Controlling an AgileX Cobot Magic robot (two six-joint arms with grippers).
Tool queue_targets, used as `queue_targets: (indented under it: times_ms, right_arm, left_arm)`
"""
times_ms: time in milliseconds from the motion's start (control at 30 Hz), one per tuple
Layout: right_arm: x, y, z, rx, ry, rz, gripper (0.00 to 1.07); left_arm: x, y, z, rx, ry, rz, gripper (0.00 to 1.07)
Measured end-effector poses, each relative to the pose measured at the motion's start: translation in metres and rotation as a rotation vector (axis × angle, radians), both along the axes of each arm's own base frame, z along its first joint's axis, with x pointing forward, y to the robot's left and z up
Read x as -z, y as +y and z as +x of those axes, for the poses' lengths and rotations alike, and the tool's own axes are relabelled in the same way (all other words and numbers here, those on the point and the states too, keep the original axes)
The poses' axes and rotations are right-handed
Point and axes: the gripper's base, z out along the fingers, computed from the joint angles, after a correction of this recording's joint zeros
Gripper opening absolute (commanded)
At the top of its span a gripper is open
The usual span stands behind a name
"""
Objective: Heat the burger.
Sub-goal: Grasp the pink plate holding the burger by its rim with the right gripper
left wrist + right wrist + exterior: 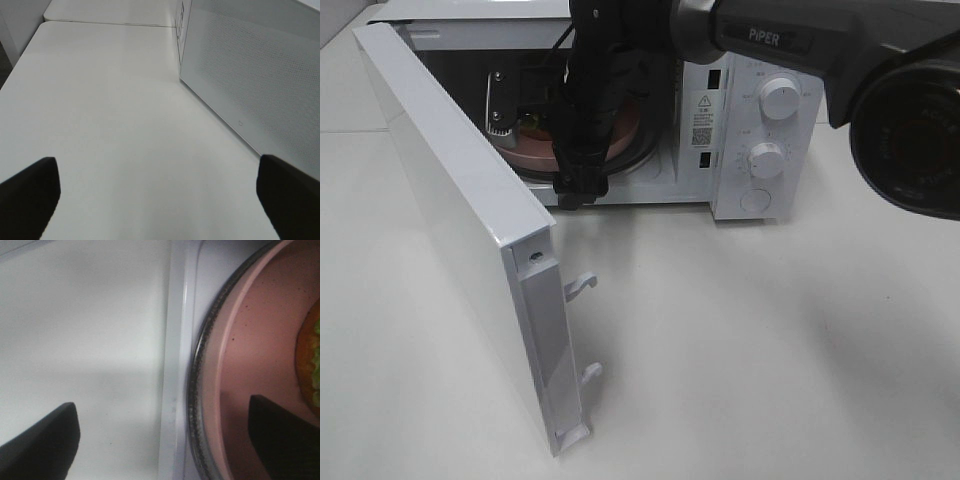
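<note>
1. The burger [311, 356] sits on a pink plate [250, 335], and the plate rests on the glass turntable [199, 370] inside the open microwave [760, 110]. Only an orange rim with green lettuce shows at the edge of my right wrist view.
2. I judge the burger light and soft. The bun would dent under a hard squeeze, and the stacked layers could slide apart if tipped. It is loose on the plate, so a knock could push it off centre.
3. If it must be moved, I would take the plate by its rim rather than pinch the bun. The plate looks stiff and smooth, so probably slippery, and its raised edge gives a clean hold.
4. My right fingers [45, 445] stand wide and hold nothing. One shows over the plate, the other over pale surface past the microwave's front sill, and I cannot tell whether either touches anything.
5. My right arm [588, 90] reaches across from the right and drops steeply into the cavity mouth, with the wrist pointing down at the near edge of the turntable.
6. My left fingers [30, 195] are also spread wide and empty, low over the bare desk [125, 115], just beside the outer face of the door [450, 220], which is swung fully open.
7. As I read it, the burger is placed. What remains is backing the right arm out, shutting the door and turning the knobs [780, 97].
</note>
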Motion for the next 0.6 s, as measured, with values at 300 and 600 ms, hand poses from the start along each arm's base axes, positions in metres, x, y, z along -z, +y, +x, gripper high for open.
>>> queue_targets:
  times_ms: [300, 600]
  right_arm:
    - [-0.004, -0.002, 0.006, 0.029, -0.034, 0.024, 0.88]
    - [-0.003, -0.008, 0.012, 0.044, -0.047, 0.032, 0.85]
  left_arm:
    - [0.000, 0.000, 0.000, 0.000, 0.000, 0.000, 1.00]
    - [0.000, 0.000, 0.000, 0.000, 0.000, 0.000, 1.00]
